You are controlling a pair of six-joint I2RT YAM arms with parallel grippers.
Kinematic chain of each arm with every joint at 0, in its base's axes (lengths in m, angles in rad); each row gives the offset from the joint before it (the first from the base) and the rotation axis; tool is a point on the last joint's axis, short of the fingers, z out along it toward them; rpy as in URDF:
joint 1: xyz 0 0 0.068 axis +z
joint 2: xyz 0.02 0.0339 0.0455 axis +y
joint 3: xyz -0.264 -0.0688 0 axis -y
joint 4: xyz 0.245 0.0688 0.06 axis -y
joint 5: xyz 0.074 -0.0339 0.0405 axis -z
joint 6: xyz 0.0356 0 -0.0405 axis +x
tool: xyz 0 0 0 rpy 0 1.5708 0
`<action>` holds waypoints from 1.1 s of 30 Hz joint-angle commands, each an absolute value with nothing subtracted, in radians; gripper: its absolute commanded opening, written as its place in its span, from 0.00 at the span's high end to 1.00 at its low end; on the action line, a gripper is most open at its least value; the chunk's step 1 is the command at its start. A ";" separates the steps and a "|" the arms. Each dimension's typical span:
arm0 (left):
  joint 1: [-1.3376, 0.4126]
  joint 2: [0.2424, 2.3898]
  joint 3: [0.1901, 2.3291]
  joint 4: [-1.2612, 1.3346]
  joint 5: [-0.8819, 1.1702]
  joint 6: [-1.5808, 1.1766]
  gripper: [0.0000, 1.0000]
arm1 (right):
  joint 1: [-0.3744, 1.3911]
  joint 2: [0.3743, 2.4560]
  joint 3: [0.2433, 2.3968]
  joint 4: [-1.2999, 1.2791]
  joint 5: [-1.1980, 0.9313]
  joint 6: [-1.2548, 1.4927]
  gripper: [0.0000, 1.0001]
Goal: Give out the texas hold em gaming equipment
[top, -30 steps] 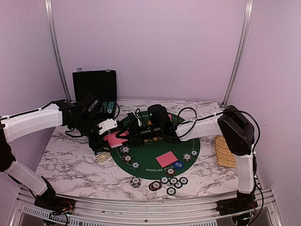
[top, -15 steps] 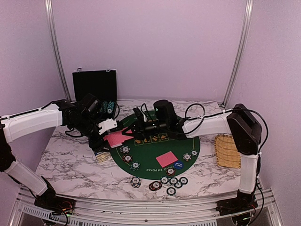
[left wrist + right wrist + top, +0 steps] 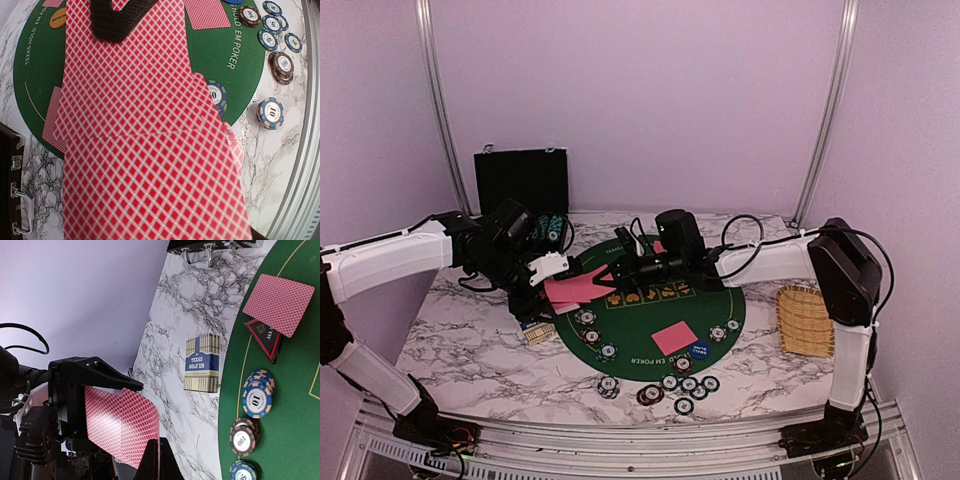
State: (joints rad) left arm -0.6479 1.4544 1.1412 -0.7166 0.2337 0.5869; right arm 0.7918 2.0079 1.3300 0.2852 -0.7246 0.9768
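My left gripper (image 3: 550, 283) is shut on a stack of red-backed playing cards (image 3: 575, 288) held above the left edge of the green felt mat (image 3: 650, 300). The cards fill the left wrist view (image 3: 150, 150) and hide its fingertips. My right gripper (image 3: 612, 272) is shut on the edge of the top card (image 3: 125, 425), its fingers (image 3: 117, 22) pinching that card's far end. One card (image 3: 673, 337) lies face down on the mat by the blue button (image 3: 699, 350). Poker chips (image 3: 680, 385) lie along the mat's front, and more (image 3: 590, 325) at its left.
The black chip case (image 3: 520, 180) stands at the back left. A Texas Hold'em card box (image 3: 538, 330) lies left of the mat. A triangular red-black marker (image 3: 265, 337) and an orange button (image 3: 58, 17) lie on the mat. The wicker basket (image 3: 803, 320) is at the right.
My right arm has drawn back to the right, and the top card now sticks out further from the stack. My left arm has stayed still.
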 commanded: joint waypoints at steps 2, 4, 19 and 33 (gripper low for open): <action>-0.649 1.428 1.132 -0.720 0.236 0.592 1.00 | 0.769 1.999 1.368 0.283 -0.741 0.966 1.00; -0.649 1.426 1.131 -0.720 0.237 0.594 1.00 | 0.769 2.000 1.371 0.305 -0.753 0.978 1.00; -0.647 1.416 1.118 -0.720 0.247 0.593 1.00 | 0.755 2.113 1.496 0.287 -0.759 0.978 1.00; -0.647 1.377 1.088 -0.720 0.263 0.589 1.00 | 0.757 2.432 1.913 0.076 -0.547 0.882 1.00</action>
